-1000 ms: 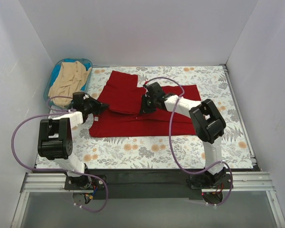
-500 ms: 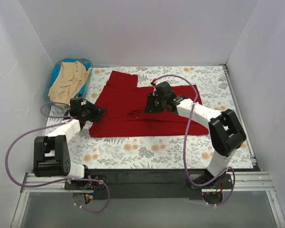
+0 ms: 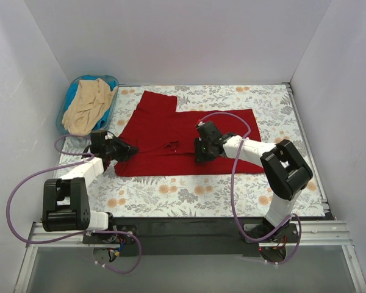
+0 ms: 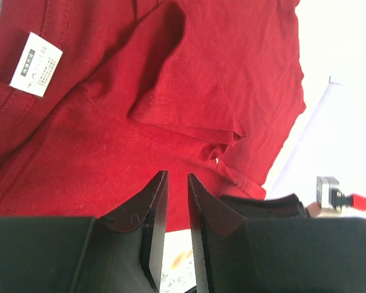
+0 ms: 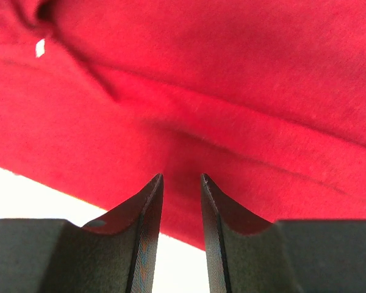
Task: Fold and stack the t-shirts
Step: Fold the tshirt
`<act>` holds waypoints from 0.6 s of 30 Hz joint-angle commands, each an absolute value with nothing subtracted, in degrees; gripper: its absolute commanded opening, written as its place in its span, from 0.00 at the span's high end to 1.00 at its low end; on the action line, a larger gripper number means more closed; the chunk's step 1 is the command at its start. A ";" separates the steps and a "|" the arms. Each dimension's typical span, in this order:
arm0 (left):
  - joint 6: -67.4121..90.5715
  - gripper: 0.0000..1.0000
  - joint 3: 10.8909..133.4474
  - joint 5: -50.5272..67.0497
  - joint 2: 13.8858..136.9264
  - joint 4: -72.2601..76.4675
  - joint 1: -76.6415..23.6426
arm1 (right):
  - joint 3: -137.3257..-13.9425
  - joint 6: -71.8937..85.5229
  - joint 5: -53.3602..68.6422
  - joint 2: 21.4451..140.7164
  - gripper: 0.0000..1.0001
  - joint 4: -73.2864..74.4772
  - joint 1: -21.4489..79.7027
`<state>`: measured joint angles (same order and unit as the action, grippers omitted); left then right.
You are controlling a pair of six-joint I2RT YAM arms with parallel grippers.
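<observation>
The dark red t-shirt [image 3: 171, 131] lies spread on the floral table cover, partly folded, with one sleeve pointing to the back. Its white neck label [image 4: 35, 64] shows in the left wrist view. My left gripper [image 3: 129, 151] sits low at the shirt's near left corner. Its jaws [image 4: 177, 177] stand a narrow gap apart with nothing between them. My right gripper [image 3: 198, 152] is over the shirt's near edge at the middle, and its jaws [image 5: 182, 177] are apart and empty above the red cloth [image 5: 232, 91]. The beige t-shirt [image 3: 85, 104] lies crumpled in the basket.
The blue plastic basket [image 3: 71, 93] stands at the back left corner. White walls close in the table on three sides. The floral cover [image 3: 189, 195] shows bare in front of the shirt, and a metal rail runs along the near edge.
Both grippers moved toward the near edge. The raised fold of the red shirt has been drawn forward and now lies flatter. The jaws now stand apart with no cloth between them.
</observation>
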<state>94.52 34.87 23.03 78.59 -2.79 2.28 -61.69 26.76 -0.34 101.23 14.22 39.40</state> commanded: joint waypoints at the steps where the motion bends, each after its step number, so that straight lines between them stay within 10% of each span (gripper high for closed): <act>1: 92.99 0.82 34.28 24.52 78.84 -2.02 2.11 | -66.09 26.02 -5.87 103.00 0.63 14.85 39.46; 18: 91.67 0.82 34.98 24.61 80.24 -2.81 2.11 | -78.57 20.93 -16.61 111.80 0.62 21.53 36.21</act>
